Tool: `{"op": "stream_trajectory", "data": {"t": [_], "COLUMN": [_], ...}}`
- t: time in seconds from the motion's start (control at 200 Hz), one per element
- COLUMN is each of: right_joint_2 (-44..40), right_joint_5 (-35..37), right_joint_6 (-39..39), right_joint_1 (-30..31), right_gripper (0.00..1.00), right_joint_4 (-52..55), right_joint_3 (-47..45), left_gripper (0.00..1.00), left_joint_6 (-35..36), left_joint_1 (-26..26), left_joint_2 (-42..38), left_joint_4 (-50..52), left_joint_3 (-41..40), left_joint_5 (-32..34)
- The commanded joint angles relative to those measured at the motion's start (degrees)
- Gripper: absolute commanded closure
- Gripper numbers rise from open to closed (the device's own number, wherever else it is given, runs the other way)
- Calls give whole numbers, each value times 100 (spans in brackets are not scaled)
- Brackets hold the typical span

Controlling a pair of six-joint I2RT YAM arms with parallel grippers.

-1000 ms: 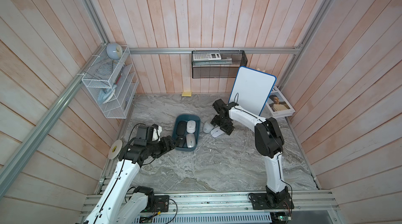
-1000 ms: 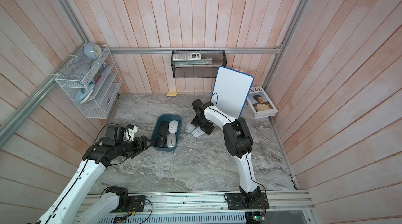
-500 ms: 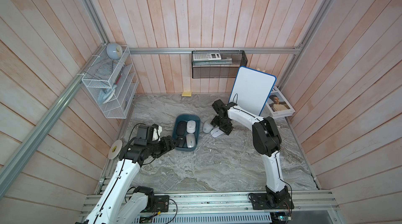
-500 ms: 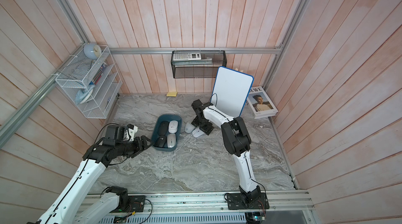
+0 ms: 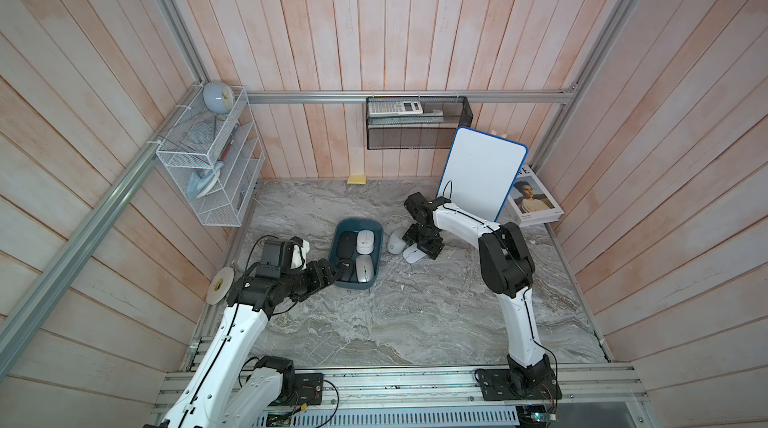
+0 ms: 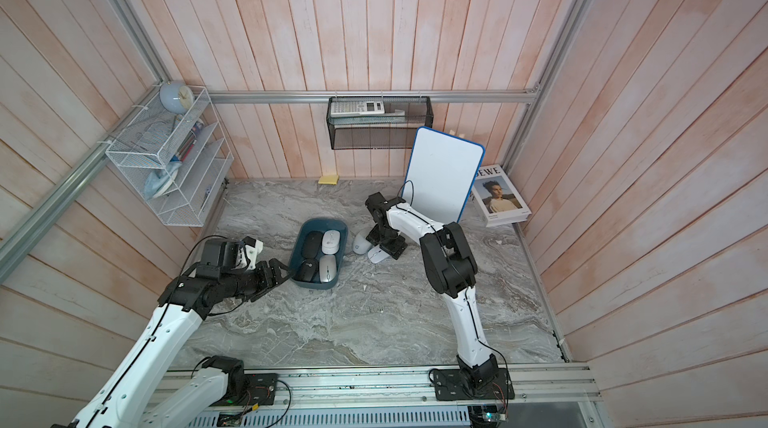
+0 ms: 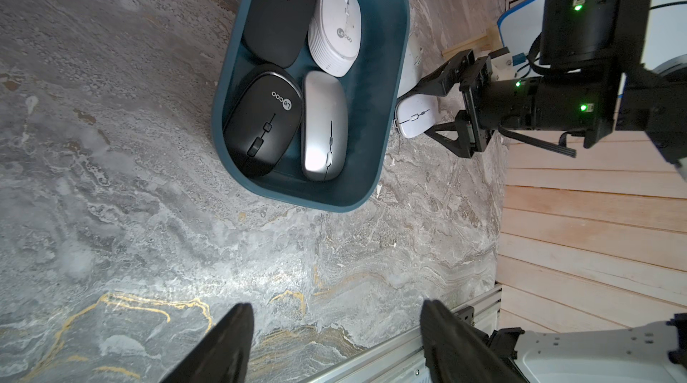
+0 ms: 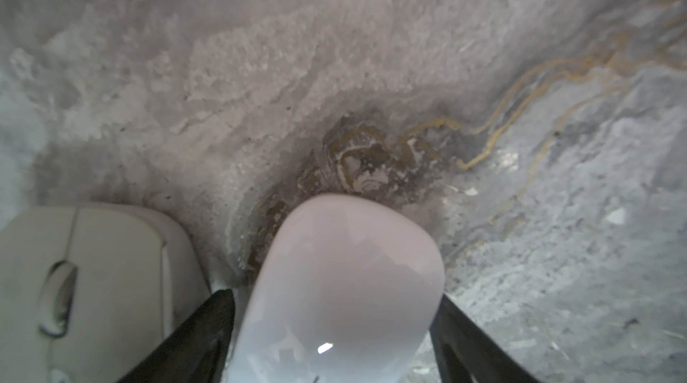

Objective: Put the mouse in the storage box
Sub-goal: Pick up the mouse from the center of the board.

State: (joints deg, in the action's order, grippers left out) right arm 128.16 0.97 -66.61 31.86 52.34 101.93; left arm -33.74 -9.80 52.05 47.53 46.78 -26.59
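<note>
Four mice (image 7: 323,124) are stowed in the storage box (image 5: 356,285). A white mouse (image 8: 345,281) is straddled by the right gripper (image 8: 334,295), grasp unclear; the left gripper (image 7: 334,305) is held open, empty.

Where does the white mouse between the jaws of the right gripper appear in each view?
Top view: the white mouse lies on the table just right of the storage box.
Top view: the same spot, right of the box.
Left wrist: just past the box's wall, between the black jaws.
Right wrist: large in the foreground, between the jaws.
Shared landmark: the cream mouse beside it, in all four.
</note>
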Motion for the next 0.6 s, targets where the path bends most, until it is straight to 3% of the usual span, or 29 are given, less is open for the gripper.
{"op": "stream_trajectory", "data": {"t": [0.0,0.2,0.595], "right_joint_2": [248,186,-312], "right_joint_5": [-43,-40,375], "right_joint_6": [-41,20,998], "right_joint_1": [36,33,250], "right_gripper": [20,37,50], "right_joint_4": [22,-56,-10], "right_joint_3": [-128,-291,-388], "left_gripper": [24,24,24], "left_joint_6": [-20,-34,-56], "left_joint_1": [-28,-34,-83], "left_joint_2": [-13,-16,-35], "left_joint_4": [-103,-112,-69], "left_joint_3": [-72,-82,-63], "left_joint_5": [5,6,-3]}}
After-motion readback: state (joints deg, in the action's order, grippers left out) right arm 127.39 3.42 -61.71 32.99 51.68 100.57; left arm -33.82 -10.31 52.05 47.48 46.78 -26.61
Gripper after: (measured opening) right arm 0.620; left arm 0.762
